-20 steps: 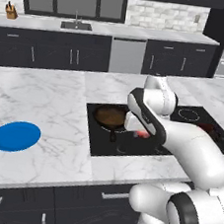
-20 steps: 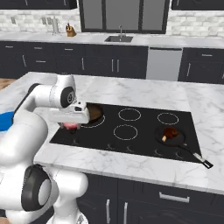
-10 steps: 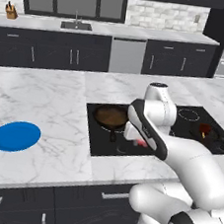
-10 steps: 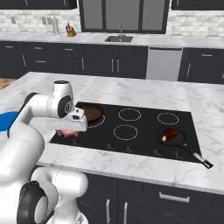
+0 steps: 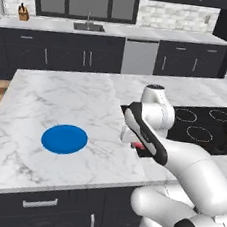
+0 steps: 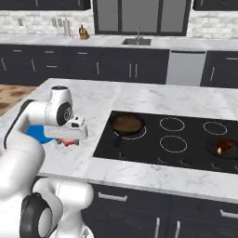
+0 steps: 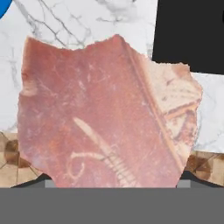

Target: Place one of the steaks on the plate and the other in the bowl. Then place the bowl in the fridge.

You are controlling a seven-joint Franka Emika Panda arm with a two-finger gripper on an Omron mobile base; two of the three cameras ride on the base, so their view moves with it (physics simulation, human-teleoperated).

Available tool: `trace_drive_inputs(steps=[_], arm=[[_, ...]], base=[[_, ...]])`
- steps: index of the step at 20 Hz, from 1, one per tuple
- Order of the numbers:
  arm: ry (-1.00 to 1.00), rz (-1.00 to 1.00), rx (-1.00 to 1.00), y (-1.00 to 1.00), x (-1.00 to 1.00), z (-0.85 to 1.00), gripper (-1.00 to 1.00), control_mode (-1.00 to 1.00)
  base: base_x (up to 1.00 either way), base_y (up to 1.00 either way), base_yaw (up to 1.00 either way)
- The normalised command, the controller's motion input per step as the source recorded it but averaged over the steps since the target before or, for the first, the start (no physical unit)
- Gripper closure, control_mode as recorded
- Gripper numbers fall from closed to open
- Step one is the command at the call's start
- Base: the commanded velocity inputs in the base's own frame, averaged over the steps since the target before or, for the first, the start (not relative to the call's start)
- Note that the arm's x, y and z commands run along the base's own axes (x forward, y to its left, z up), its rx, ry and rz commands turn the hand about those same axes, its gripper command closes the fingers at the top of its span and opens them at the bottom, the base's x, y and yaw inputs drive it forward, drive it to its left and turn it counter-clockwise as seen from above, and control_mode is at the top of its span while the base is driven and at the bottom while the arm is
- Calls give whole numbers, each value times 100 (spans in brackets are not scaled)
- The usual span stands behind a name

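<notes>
Steak (image 7: 105, 113) is hanging between the jaws of the gripper (image 6: 69, 141), pinched across its width and carried clear of the counter (image 5: 62, 99); in the hand view its pinkish-red face, with a paler fatty edge on one side, is sitting right in front of the finger tips and hiding them. In the left base view the same steak is showing as a red sliver under the hand, at the near edge of the cooktop (image 5: 203, 134).

Below the gripper the white marble counter is passing, with the black cooktop corner beside it and the wooden floor showing past the counter's edge. To the hand's left, well apart on the marble, the blue plate (image 5: 64, 139) is lying flat; in the right base view a strip of it is peeking out from behind the arm.

Off to the hand's right, a dark skillet (image 6: 127, 124) is sitting on the nearest burner. Farther right along the cooktop, the second steak (image 6: 224, 145) is lying in another skillet (image 6: 218, 148).

Beyond the hand, across the kitchen, a sink (image 5: 89, 27) and a grey dishwasher (image 5: 139, 57) are standing along the back wall.
</notes>
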Motion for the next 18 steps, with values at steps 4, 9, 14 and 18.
trace_drive_inputs(steps=[4, 9, 14, 18], arm=[[0, 0, 0, 0, 0, 0, 100, 100], [0, 0, 0, 0, 0, 0, 100, 100], [0, 0, 0, 0, 7, 0, 100, -100], [2, 11, 0, -5, 66, 0, 100, -100]], base=[[-4, 100, -6], [-4, 92, -5], [0, 6, 0], [0, 0, 0]])
